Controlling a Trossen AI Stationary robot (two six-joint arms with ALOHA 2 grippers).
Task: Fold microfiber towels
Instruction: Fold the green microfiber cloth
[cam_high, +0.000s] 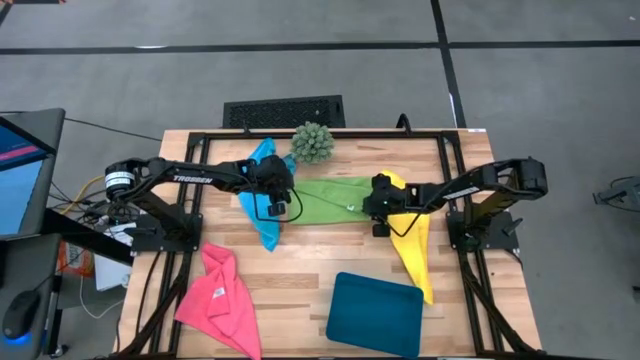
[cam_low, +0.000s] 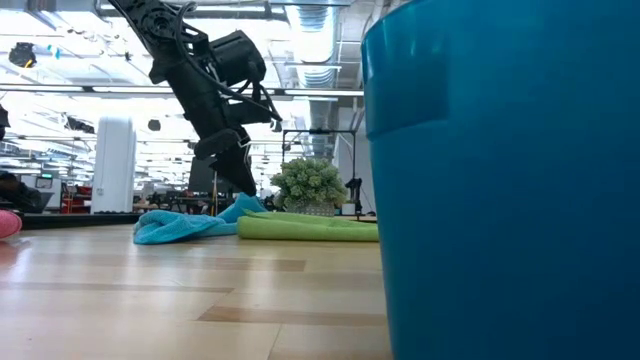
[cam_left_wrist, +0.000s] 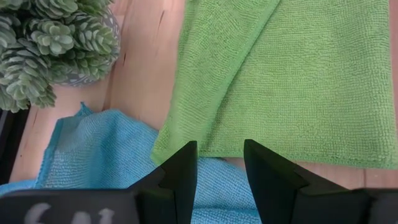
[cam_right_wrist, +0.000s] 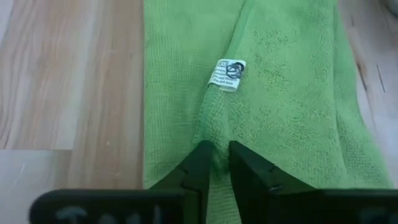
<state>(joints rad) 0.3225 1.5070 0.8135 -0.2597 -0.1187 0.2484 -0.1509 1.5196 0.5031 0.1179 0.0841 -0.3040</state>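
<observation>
Right gripper (cam_right_wrist: 214, 163): fingers nearly closed, pinching a raised fold of the lime green towel (cam_right_wrist: 273, 93); a white label (cam_right_wrist: 226, 74) lies just ahead. Left gripper (cam_left_wrist: 219, 168): fingers parted, gripping nothing, over that towel's near edge, with the sky blue towel (cam_left_wrist: 93, 155) beneath and beside it. Spiky plant (cam_left_wrist: 50, 43) farther off.
</observation>
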